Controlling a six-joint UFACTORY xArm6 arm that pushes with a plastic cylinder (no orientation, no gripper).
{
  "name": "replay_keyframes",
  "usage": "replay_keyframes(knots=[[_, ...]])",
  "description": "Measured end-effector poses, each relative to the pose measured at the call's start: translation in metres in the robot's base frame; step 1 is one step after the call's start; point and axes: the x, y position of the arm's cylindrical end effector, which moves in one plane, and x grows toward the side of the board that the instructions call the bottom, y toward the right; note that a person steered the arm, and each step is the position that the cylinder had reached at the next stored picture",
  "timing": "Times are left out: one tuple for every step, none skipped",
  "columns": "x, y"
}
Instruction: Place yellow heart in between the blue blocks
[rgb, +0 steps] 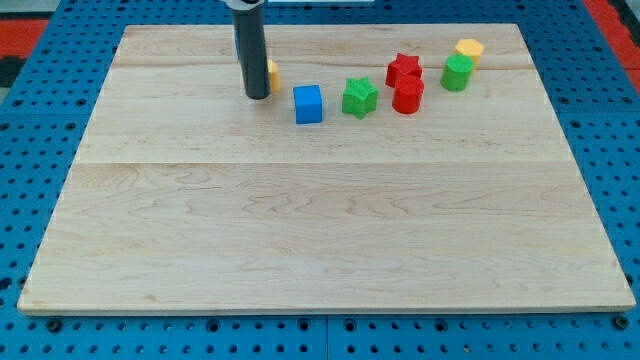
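So the yellow block (272, 71) is mostly hidden behind the rod, just a sliver peeking out at the view's right of it, touching or nearly touching, so I can't make out its shape. My tip (257, 96) sits on the tabletop (300, 220) near the view's top. No gripper here, just the rod. Blue cube (309, 104) is just right of my tip, then the green star (359, 97), two red blocks (406, 83), a green cylinder (458, 72) and another yellow block (469, 49) farther right.
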Motion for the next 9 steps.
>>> replay_keyframes(knots=[[0.001, 0.017], [-0.002, 0.023], [-0.004, 0.020], [-0.004, 0.015], [-0.004, 0.013], [-0.004, 0.010], [-0.004, 0.010], [-0.004, 0.010], [-0.004, 0.030]])
